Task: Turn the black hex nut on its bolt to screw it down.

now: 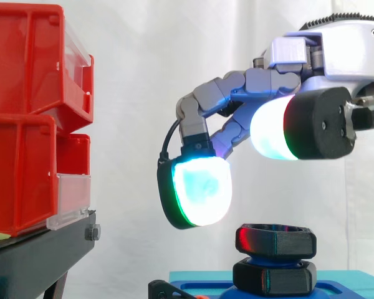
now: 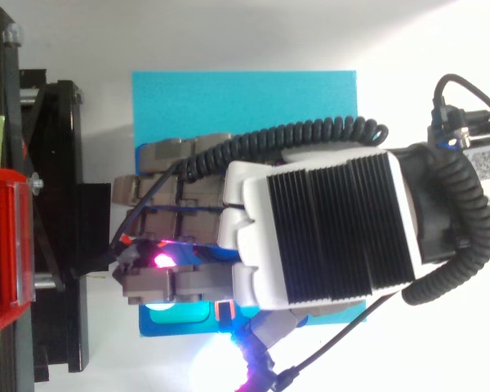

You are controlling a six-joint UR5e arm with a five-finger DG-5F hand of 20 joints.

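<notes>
In the side view a black hex nut [image 1: 275, 240] sits high on a blue bolt, above a second black nut [image 1: 274, 278] lower on the same bolt. The bolt stands on a blue base plate [image 1: 199, 278], also seen from above [image 2: 245, 98]. My hand [image 1: 262, 81] hovers just above the upper nut, without touching it. Its fingers are loosely bent: one glowing pad [image 1: 199, 190] hangs up and to the left of the nut, and the thumb pad [image 1: 274, 134] sits higher. Nothing is held between them. From above, my hand [image 2: 310, 229] covers the nuts.
Stacked red bins [image 1: 25, 112] rest on a black stand [image 1: 37, 255] at the left, a short gap from the hanging finger pad. From above, a red bin [image 2: 0, 245] and the stand [image 2: 57, 204] lie beside the plate's left edge.
</notes>
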